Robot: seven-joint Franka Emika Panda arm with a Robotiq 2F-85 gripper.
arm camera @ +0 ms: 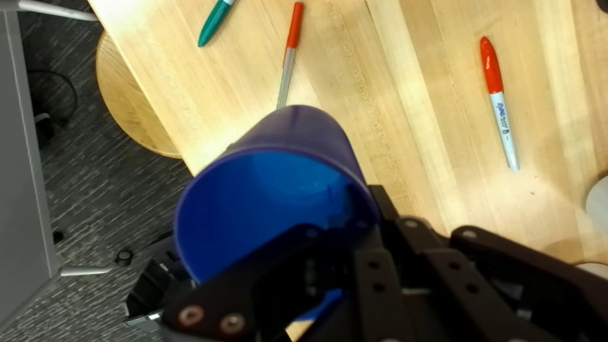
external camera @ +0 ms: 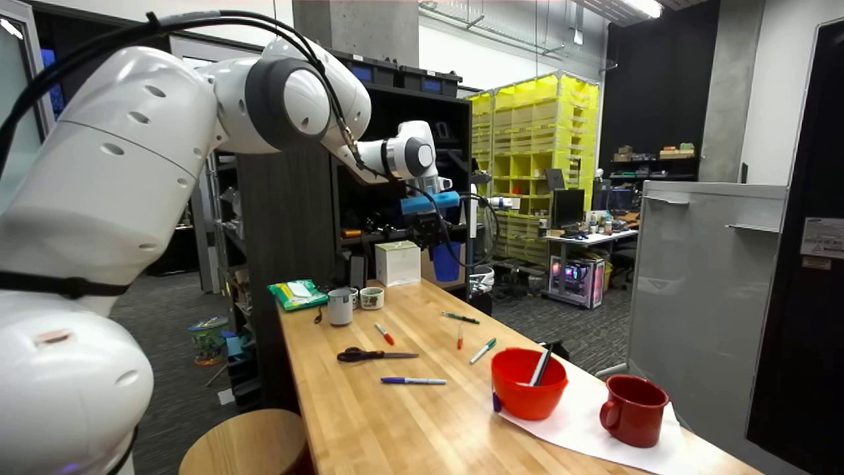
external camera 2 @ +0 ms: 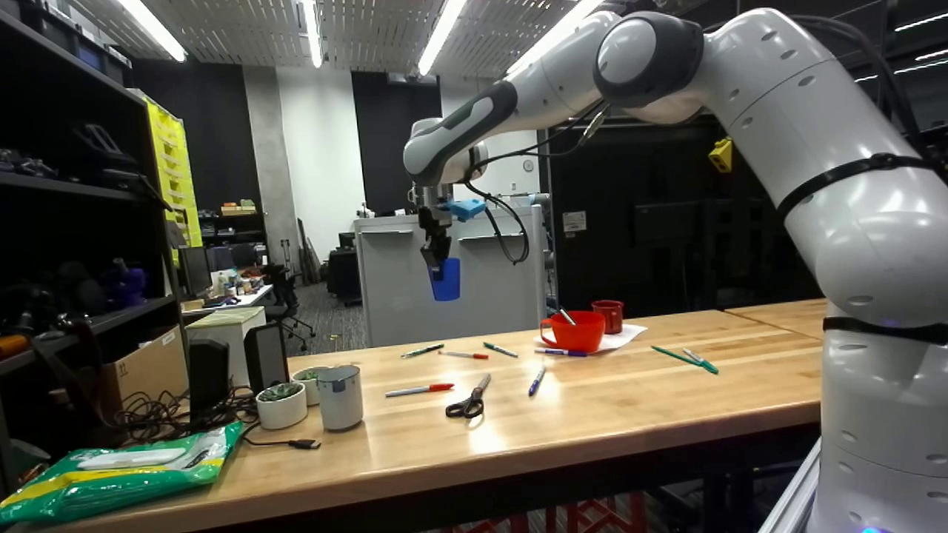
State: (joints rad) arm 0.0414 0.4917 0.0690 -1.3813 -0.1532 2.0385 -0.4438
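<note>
A blue cup (arm camera: 311,126) hangs above the table, its mouth towards the wrist camera. It also shows in both exterior views (external camera: 446,265) (external camera 2: 447,283). My black gripper (arm camera: 368,211) is shut on the cup's wall, one finger inside the mouth and one outside. The gripper shows in both exterior views (external camera: 427,234) (external camera 2: 437,260). Below the cup in the wrist view lie a thin red-capped pen (arm camera: 289,57), a green marker (arm camera: 214,23) and a red marker (arm camera: 496,95). A part of the cup's inside is hidden by the finger.
A red bowl (external camera: 527,401) with a marker in it and a dark red mug (external camera: 636,412) stand on white paper. Scissors (external camera 2: 470,403), a blue marker (external camera: 413,380), a grey mug (external camera 2: 341,400), small plant pots (external camera 2: 281,406) and a green packet (external camera 2: 141,474) are on the table (external camera: 369,429).
</note>
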